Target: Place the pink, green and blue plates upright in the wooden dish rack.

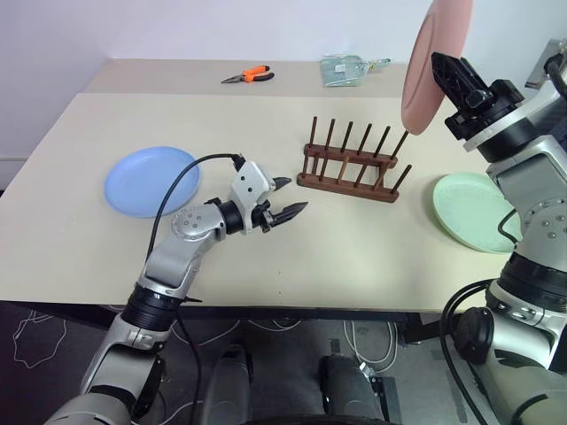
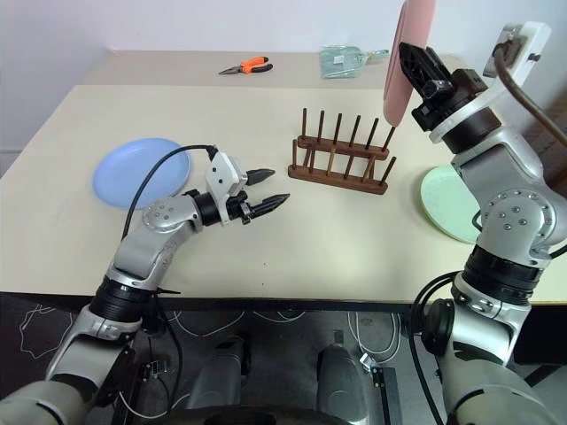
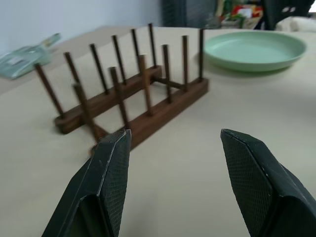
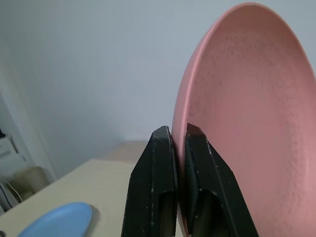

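Pink plate (image 1: 436, 62): held on edge in the air by the right gripper (image 4: 180, 136), fingers clamped on its rim, above the right end of the wooden dish rack (image 1: 349, 163). Rack: on table (image 1: 354, 257), no plates in it. Blue plate (image 1: 151, 181): flat, left of rack. Green plate (image 1: 474, 211): flat, right of rack. Left gripper (image 1: 285, 198): fingers spread, holding nothing, low over the table between blue plate and rack.

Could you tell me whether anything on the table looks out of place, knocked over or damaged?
Nothing looks spilled, tipped or damaged. The rack stands square and empty. The blue plate and green plate lie flat either side of it, while the right gripper holds the pink plate upright. Only the orange pliers and a clear dustpan at the far edge seem unrelated.
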`<action>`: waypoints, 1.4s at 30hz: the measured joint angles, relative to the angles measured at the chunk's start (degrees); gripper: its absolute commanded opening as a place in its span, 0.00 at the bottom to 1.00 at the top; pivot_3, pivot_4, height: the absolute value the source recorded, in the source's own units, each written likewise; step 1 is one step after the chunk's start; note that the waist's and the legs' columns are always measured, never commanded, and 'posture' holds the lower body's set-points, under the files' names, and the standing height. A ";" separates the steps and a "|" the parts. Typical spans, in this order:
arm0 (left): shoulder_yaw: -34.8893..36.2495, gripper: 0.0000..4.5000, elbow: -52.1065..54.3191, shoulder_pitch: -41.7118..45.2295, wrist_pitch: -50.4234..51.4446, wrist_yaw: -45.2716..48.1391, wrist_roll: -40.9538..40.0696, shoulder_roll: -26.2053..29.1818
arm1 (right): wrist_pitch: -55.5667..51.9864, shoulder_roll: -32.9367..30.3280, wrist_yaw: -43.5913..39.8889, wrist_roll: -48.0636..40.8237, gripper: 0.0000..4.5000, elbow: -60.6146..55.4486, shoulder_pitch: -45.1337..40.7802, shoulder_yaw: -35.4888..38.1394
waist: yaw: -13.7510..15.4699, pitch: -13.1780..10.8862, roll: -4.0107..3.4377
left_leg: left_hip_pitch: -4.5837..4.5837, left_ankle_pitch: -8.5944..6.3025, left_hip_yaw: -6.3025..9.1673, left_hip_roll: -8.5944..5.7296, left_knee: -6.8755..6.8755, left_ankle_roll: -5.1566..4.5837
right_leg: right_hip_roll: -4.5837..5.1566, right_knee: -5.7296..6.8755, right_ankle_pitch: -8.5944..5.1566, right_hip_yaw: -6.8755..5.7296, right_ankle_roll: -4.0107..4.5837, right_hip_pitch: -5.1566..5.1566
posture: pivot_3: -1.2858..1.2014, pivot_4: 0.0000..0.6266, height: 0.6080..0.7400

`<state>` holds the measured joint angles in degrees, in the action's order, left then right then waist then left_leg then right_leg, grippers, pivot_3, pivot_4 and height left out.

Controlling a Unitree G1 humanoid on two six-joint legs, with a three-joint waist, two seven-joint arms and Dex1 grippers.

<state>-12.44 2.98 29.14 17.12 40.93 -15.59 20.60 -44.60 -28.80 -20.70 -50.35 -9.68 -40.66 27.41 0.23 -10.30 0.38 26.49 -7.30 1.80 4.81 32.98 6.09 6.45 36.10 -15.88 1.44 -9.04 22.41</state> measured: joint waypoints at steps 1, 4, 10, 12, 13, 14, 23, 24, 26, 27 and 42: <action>-0.01 0.65 0.01 -0.10 0.19 0.11 0.00 -0.15 | -0.05 -0.22 -0.05 0.01 0.00 0.39 0.31 -0.13 | 0.02 0.00 0.00 | 0.00 0.00 0.00 0.00 0.01 0.00 | 0.00 0.00 0.00 0.00 0.00 0.00 | 0.52 0.24 1.00; 0.00 0.65 0.59 -0.25 1.24 0.68 -0.08 -0.38 | -0.15 -0.34 -0.13 0.02 0.00 1.98 1.37 -0.66 | 0.01 0.00 0.00 | 0.01 -0.01 0.00 -0.01 0.01 -0.01 | 0.00 -0.01 0.00 0.01 0.00 0.00 | 0.52 0.24 1.00; 0.01 0.65 1.74 -0.64 2.35 1.32 -0.16 -1.01 | -0.19 0.31 -0.14 0.23 0.00 7.69 2.53 -2.05 | 0.02 0.00 0.00 | 0.01 -0.01 0.00 -0.01 0.02 -0.02 | 0.00 0.00 0.00 0.01 -0.01 -0.01 | 0.52 0.24 1.00; 0.02 0.65 1.77 -1.02 2.40 1.30 -0.14 -1.03 | -0.58 0.29 -0.03 0.29 0.00 10.15 2.48 -2.05 | 0.01 0.00 0.00 | 0.01 -0.01 0.00 -0.01 0.02 -0.02 | 0.00 0.00 0.00 0.01 -0.01 -0.01 | 0.52 0.24 1.00; 0.03 0.65 1.78 -1.31 2.44 1.28 -0.12 -1.03 | -0.54 0.30 -0.08 0.30 0.00 11.32 2.43 -1.97 | 0.01 0.00 0.00 | 0.01 -0.01 0.00 -0.01 0.02 -0.02 | 0.00 0.00 0.00 0.01 -0.01 0.00 | 0.52 0.24 1.00; 0.03 0.65 1.77 -1.49 2.58 1.28 -0.08 -1.01 | -0.50 0.27 -0.04 0.32 0.00 12.08 2.10 -1.93 | 0.01 0.00 0.00 | 0.00 -0.01 0.00 -0.01 0.02 -0.02 | 0.00 0.00 0.00 0.01 -0.01 -0.02 | 0.52 0.24 1.00; 0.00 0.67 2.71 -1.96 2.66 1.16 0.04 -1.17 | 3.88 0.13 0.57 5.59 0.56 17.46 1.64 -2.25 | 0.02 -0.02 -0.06 | 0.02 -0.01 0.00 -0.01 0.00 -0.03 | 0.00 -0.01 0.01 0.02 -0.08 0.02 | 0.52 0.24 1.00; -0.01 0.67 2.72 -1.99 2.67 1.16 0.08 -1.18 | 4.46 0.04 0.57 5.97 0.56 17.46 1.61 -2.23 | 0.03 -0.02 -0.06 | 0.02 -0.01 0.00 -0.01 0.00 -0.03 | 0.00 -0.01 0.03 0.02 -0.13 0.02 | 0.52 0.24 1.00; -0.09 0.67 2.73 -2.08 2.66 1.18 0.14 -1.18 | 5.81 -0.27 0.63 6.38 0.56 17.40 1.62 -1.73 | 0.09 -0.03 -0.06 | 0.02 -0.01 0.00 -0.02 0.01 -0.03 | 0.00 -0.01 0.03 0.02 -0.12 0.01 | 0.52 0.24 1.00; -0.10 0.67 2.73 -2.18 2.66 1.18 0.16 -1.17 | 6.38 -0.49 0.88 6.35 0.56 17.07 1.62 -1.11 | 0.16 -0.03 -0.06 | 0.03 -0.01 0.00 -0.02 0.01 -0.03 | 0.00 -0.02 0.01 0.02 -0.09 0.02 | 0.52 0.24 1.00; -1.03 0.67 0.51 -2.27 1.42 3.52 2.15 -1.16 | 12.20 -15.96 -0.96 18.16 1.00 5.40 28.69 -0.50 | -0.11 0.04 -0.17 | -0.02 -0.03 0.00 -0.01 0.02 -0.05 | 0.00 -0.08 -0.06 0.04 0.03 -0.01 | 0.52 0.24 1.00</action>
<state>-13.47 3.50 26.86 18.54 44.45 -13.43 19.44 -32.39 -44.76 -21.66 -32.19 -4.29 -11.98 26.91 0.11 -10.27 0.21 26.47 -7.32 1.80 4.80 33.00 6.04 6.45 36.02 -15.95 1.48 -9.00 22.39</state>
